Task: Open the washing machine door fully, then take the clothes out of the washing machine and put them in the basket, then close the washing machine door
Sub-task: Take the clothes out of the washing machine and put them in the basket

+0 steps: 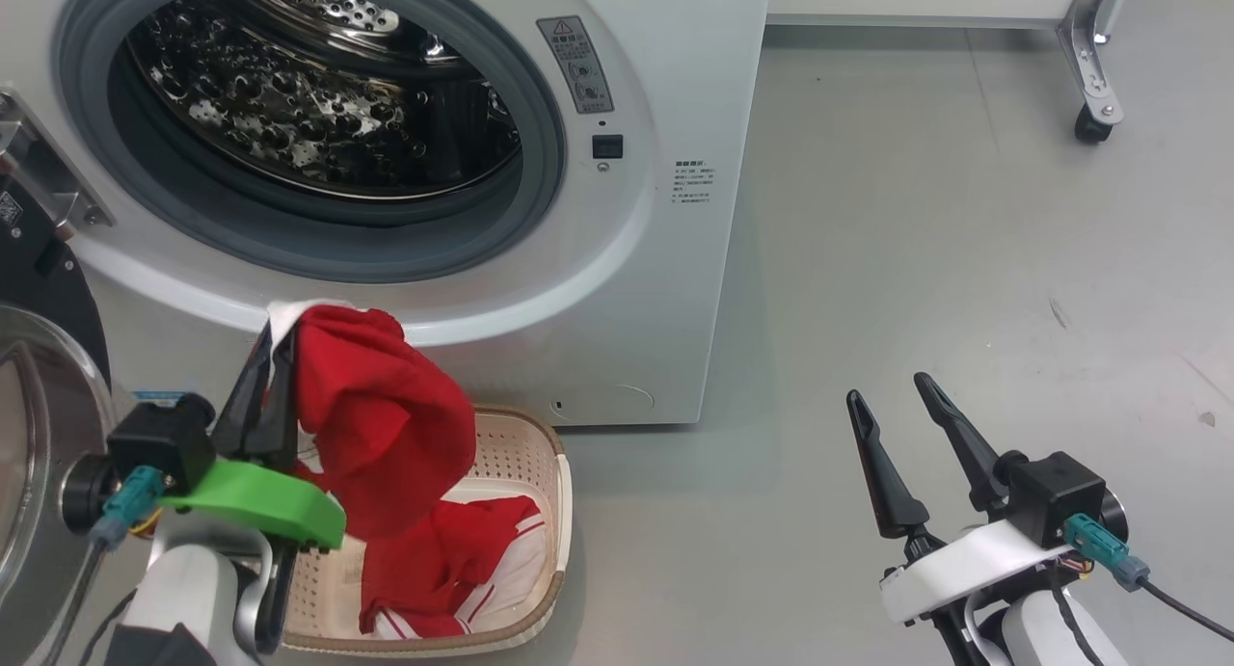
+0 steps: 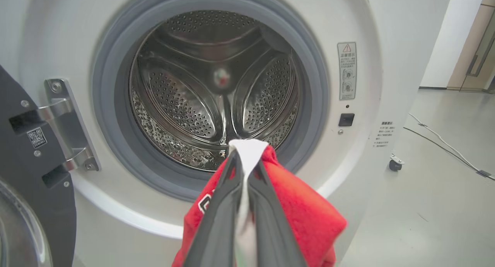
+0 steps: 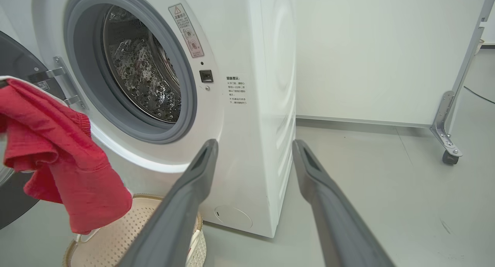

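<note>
Clamps red clothes [image 1: 386,425] in the left gripper [image 1: 273,348] above the basket [image 1: 564,483], holds the right gripper [image 1: 887,388] spread idle, seems done emptying the washing machine [image 1: 656,290], leaves the washing machine door [image 1: 53,300] open.

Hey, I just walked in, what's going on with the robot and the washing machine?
The robot is unloading the big white front-loading washing machine. Its left jaws are shut on a red garment with white trim, hanging above the cream perforated plastic basket, where another red-and-white garment already lies. The right jaws stand open, holding nothing. The round black-rimmed glass door is swung open and the steel drum looks empty.
</note>
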Controlling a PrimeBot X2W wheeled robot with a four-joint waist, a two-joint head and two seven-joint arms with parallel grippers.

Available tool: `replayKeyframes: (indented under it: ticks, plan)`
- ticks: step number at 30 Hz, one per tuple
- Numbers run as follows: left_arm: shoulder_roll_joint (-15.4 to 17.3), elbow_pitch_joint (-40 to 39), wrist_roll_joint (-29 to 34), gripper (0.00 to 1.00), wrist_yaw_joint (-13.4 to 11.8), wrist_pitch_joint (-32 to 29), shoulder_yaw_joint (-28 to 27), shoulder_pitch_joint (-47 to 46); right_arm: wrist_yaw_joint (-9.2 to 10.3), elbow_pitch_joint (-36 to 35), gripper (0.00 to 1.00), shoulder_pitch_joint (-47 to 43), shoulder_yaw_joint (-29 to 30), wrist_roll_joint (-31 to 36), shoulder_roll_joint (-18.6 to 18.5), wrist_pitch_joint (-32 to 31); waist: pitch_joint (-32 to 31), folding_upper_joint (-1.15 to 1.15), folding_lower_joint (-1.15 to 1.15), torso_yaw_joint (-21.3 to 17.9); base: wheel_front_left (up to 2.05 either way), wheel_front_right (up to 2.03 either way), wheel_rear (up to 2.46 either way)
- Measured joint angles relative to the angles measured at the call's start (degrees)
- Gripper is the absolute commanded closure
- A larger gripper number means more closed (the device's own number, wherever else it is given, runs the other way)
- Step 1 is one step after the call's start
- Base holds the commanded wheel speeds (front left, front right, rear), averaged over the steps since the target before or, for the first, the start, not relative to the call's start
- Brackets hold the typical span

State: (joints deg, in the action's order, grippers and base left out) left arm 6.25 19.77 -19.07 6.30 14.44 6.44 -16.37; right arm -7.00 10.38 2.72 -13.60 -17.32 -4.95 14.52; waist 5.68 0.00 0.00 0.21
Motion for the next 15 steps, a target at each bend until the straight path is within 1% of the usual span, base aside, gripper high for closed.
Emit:
replayKeyframes:
  ticks: [6, 15]
  plan:
    - [-0.15, 2.35, -0.09, 1.0, 0.0, 0.0, 0.65, 2.74, 0.0, -0.35, 0.0, 0.02, -0.53, 0.23, 0.07, -0.01, 2.0, 0.0, 0.0, -0.6, 0.0, 0.0, 0.0]
    - [-0.14, 4.21, 0.01, 1.0, -0.04, -0.34, 1.01, 2.7, 0.0, -1.55, 0.0, 0.79, -0.89, 0.49, -0.26, 0.0, 6.13, 0.0, 0.0, -1.65, 0.0, 0.0, 0.0]
